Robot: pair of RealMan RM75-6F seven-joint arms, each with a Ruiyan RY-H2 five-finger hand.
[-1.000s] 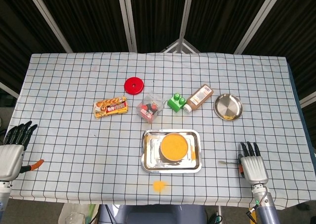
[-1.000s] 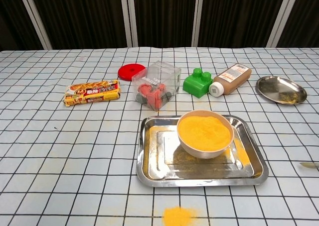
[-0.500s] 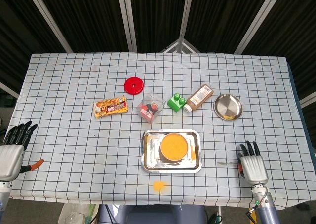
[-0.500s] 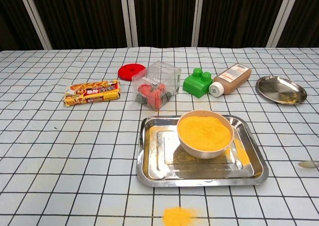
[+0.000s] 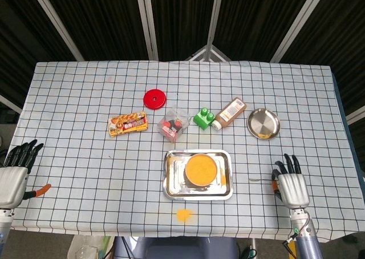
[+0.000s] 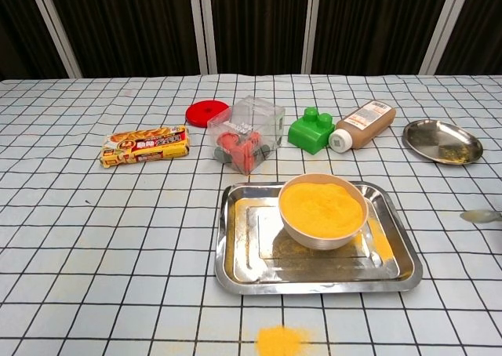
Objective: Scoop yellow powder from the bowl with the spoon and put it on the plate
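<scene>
Right hand point(image 5: 292, 186): palm down near the counter's front right corner, holding spoon point(image 5: 260, 179).
Left hand point(image 5: 12, 176): empty, fingers spread.
Labels: unreadable.

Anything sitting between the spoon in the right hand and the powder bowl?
Nothing visible. The right hand holds the spoon right of the tray; only bare checked cloth lies between it and the bowl, apart from the low tray rim around the bowl.

Only the spoon point(image 6: 481, 215) bowl is seen at the chest view's edge; its handle under the right hand point(image 5: 292, 187) is hidden.
</scene>
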